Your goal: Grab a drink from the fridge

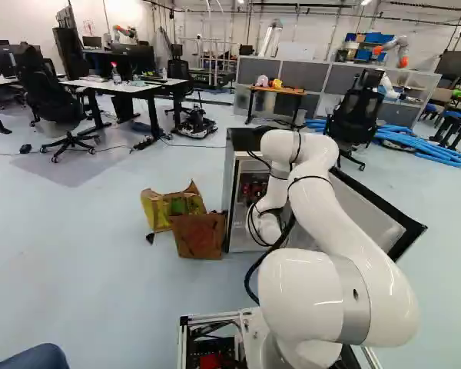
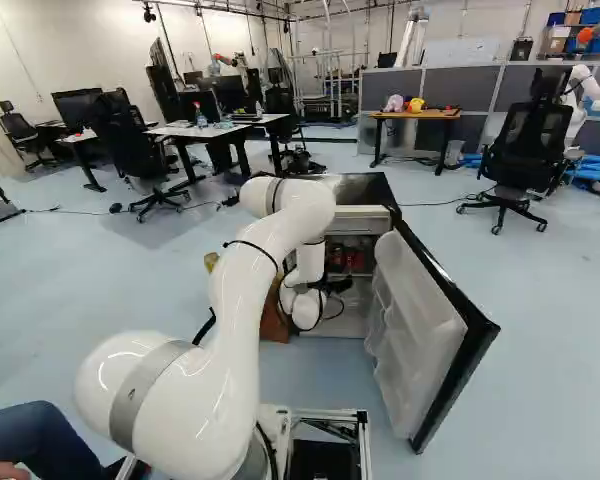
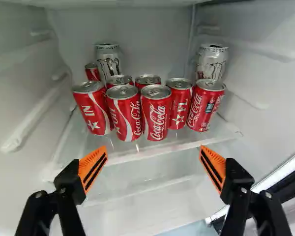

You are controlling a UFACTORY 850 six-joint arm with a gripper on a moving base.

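Observation:
In the right base view my gripper (image 2: 338, 286) reaches into the fridge (image 2: 365, 188), whose door (image 2: 445, 355) stands wide open. The wrist view shows the gripper (image 3: 153, 151) open, with its orange pads (image 3: 93, 168) far apart and nothing held between them. Ahead of the fingers, several red cans (image 3: 156, 114) stand upright close together on a clear shelf (image 3: 187, 142). Silver-white cans (image 3: 211, 64) stand farther back at both sides of the group, with a slim red can (image 3: 92, 72) beside one of them. The rear cans are partly hidden.
White inner walls (image 3: 265, 73) flank the shelf, and a lower level lies beneath it. Beside the fridge, a brown box (image 1: 198, 235) and a yellow-green box (image 1: 161, 209) stand on the floor. Beyond are a small table (image 2: 415, 115), office chairs (image 2: 525, 150) and another robot (image 1: 396, 48).

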